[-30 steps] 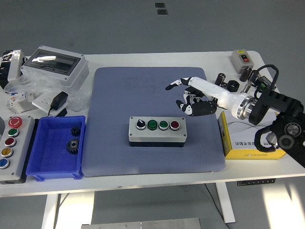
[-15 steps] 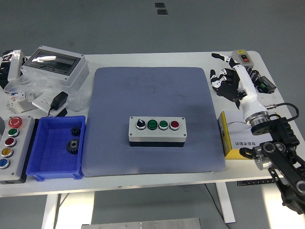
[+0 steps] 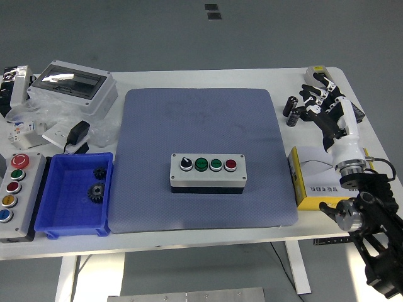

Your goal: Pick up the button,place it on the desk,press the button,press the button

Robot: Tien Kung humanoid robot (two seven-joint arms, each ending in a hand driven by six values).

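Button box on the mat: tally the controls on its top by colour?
On the button box:
Black selector knob: 1
Green buttons: 2
Red button: 1
Total: 4

The button box [image 3: 208, 173] was a long, low grey rectangular unit with a darker base, sitting flat and upright on the blue-grey mat [image 3: 201, 119], a bit below the mat's middle, with its long side running parallel to the table's near edge. Four controls lined up in a row across its top face: a black selector knob [image 3: 186, 164] at the left end, then a green button [image 3: 201, 165], then a second green button [image 3: 216, 165] that looked a bit smaller and paler, and a red button [image 3: 230, 165] at the right end. Small screws showed at the top corners. Nothing was touching it.
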